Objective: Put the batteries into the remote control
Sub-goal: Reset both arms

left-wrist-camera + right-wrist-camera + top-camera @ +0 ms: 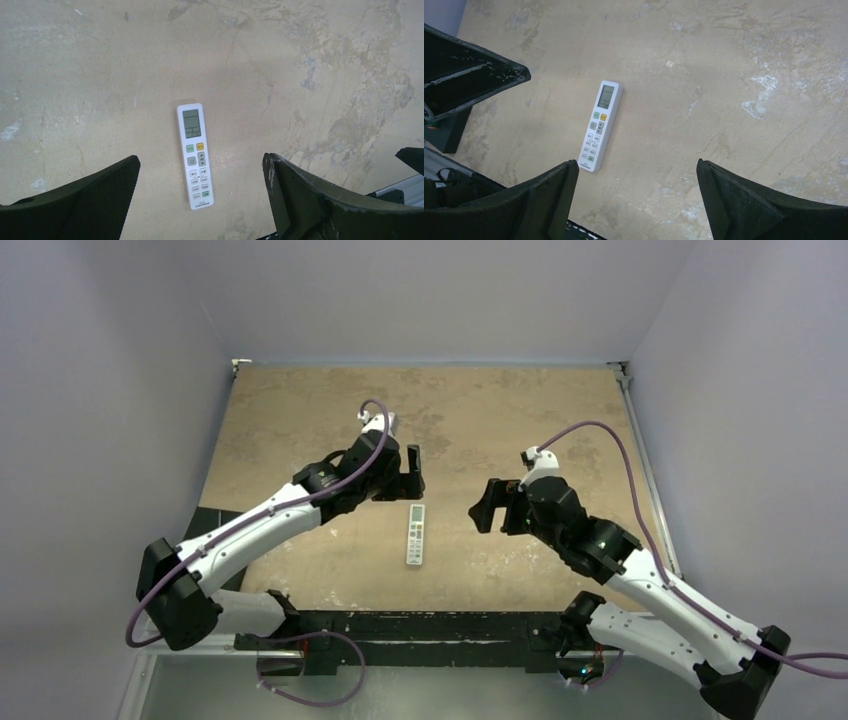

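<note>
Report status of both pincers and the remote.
Left pincer open, empty. Right pincer open, empty. Remote face up on table, untouched. No batteries in sight; nothing blocking.

We see soft, even light falling from overhead in all three views. The desk (300,420) is uniformly lit, with no hard glare. From above, the walls (100,390) read a dim bluish grey, and the arms (250,530) cast only faint, diffuse shadows. In both wrist views the remote control (195,155) is sharp, with a thin, soft shadow along one edge. The black jaws at the lower corners look dark and slightly soft, though we can still see their mesh texture and scuffs.
</note>
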Tool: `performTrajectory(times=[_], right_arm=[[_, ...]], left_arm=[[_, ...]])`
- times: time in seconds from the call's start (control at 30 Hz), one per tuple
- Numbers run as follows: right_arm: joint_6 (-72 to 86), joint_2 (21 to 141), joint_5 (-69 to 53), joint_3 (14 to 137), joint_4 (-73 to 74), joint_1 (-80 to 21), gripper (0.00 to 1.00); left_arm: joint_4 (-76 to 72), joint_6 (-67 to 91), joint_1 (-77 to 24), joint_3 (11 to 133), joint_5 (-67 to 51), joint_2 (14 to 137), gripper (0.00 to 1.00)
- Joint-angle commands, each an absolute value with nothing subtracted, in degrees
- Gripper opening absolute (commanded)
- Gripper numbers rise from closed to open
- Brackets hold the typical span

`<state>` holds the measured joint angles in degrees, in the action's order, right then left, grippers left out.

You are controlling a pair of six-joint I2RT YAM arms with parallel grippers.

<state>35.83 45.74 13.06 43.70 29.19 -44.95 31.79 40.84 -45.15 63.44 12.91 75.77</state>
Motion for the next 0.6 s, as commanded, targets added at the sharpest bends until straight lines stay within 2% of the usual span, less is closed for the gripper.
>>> performTrajectory(times=[0.0,0.57], right_arm=[[33.43,43.68,15.56,47.49,29.19,-44.78,0.99],[30.4,34.08,18.05,49.45,33.19,-44.82,0.99]], left_arm=[[30.88,37.75,-45.52,61.8,16.63,70.32,0.94],[34.83,32.92,-45.48,60.12,21.36,48.75,0.94]])
